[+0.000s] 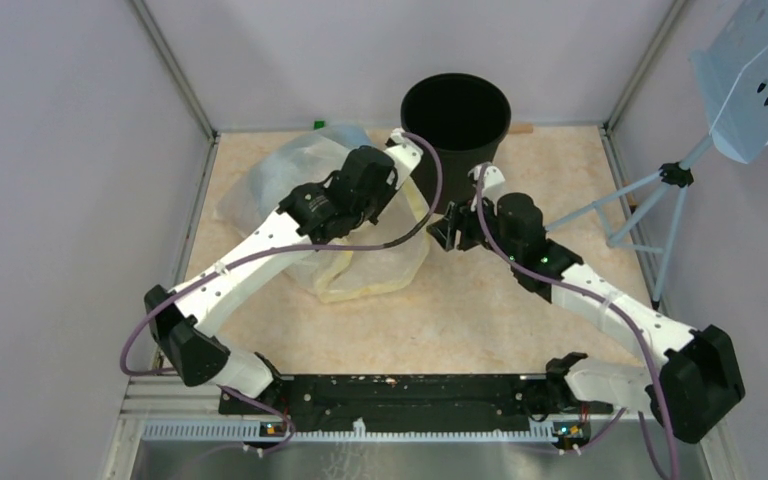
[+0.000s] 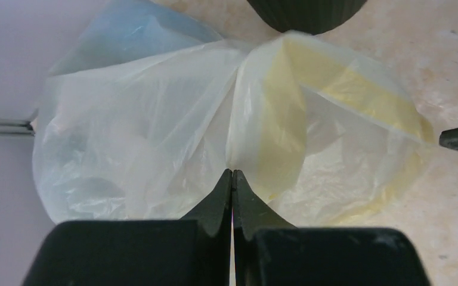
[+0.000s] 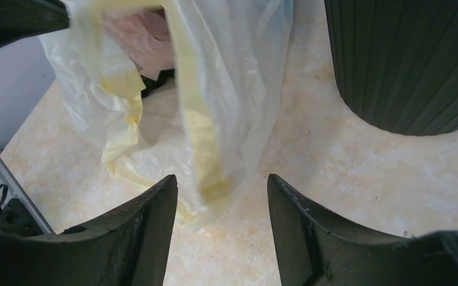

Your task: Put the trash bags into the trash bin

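The left fingers [image 2: 225, 186] are pinched shut on the trash bags [image 2: 155, 131], which lie on the tabletop [image 1: 460, 320] just left of the trash bin [image 1: 475, 150]. The right fingers [image 3: 287, 205] stand apart, empty, beside the bags.

Bin [image 1: 455, 115] stands at the back of the table [image 1: 520, 300], near its middle; bags [image 1: 290, 175] lie heaped on the table just left of and in front of the bin; left gripper [image 2: 232, 179] is over the heap; right gripper [image 3: 220, 182] is right of the heap, before the bin; stand [image 1: 660, 190] is on the table's right part.
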{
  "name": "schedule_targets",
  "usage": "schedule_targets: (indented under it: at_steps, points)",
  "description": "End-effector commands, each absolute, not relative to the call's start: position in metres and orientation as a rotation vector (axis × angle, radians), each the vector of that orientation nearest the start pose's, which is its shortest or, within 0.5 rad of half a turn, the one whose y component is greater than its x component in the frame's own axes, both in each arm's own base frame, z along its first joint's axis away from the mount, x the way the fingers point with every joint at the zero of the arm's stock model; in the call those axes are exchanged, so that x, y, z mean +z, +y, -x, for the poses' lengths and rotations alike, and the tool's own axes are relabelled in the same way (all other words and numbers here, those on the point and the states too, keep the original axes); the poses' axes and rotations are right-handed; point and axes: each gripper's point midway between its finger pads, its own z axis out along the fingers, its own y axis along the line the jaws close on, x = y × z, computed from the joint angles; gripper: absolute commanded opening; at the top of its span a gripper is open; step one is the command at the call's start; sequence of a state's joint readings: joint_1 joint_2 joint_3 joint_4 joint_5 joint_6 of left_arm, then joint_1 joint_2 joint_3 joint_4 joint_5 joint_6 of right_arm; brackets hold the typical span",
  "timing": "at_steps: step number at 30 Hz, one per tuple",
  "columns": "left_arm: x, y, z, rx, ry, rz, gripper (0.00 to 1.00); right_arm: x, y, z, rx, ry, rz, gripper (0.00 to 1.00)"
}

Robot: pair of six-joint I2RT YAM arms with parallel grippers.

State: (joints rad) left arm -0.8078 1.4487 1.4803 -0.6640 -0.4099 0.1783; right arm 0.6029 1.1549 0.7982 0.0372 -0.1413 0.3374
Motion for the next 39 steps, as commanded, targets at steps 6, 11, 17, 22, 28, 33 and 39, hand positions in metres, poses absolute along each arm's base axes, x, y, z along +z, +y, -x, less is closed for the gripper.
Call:
schedule_targets:
  at_steps: [6,11,17,22,28,33,39]
  points:
    - [0.275,-0.277,-0.287,-0.273,2.276,-0.838,0.0,0.28,0.264,-0.262,0.82,1.592,0.424,0.56]
    - [0.294,-0.299,-0.287,-0.402,2.238,-0.828,0.0,0.276,0.277,-0.247,0.964,1.532,0.411,0.55]
    - [0.295,-0.263,-0.303,-0.181,2.226,-0.704,0.0,0.251,0.296,-0.245,1.071,1.583,0.341,0.55]
    - [0.294,-0.237,-0.299,-0.164,2.202,-0.578,0.35,0.235,0.315,-0.252,1.153,1.633,0.147,0.65]
    - [0.311,-0.196,-0.283,-0.185,2.069,-0.41,0.83,0.218,0.344,-0.282,1.201,1.674,-0.117,0.72]
    - [0.32,-0.168,-0.264,-0.223,1.976,-0.325,0.95,0.234,0.364,-0.304,1.255,1.583,-0.179,0.67]
    - [0.297,-0.155,-0.253,-0.208,1.944,-0.353,0.96,0.274,0.384,-0.307,1.326,1.493,-0.104,0.58]
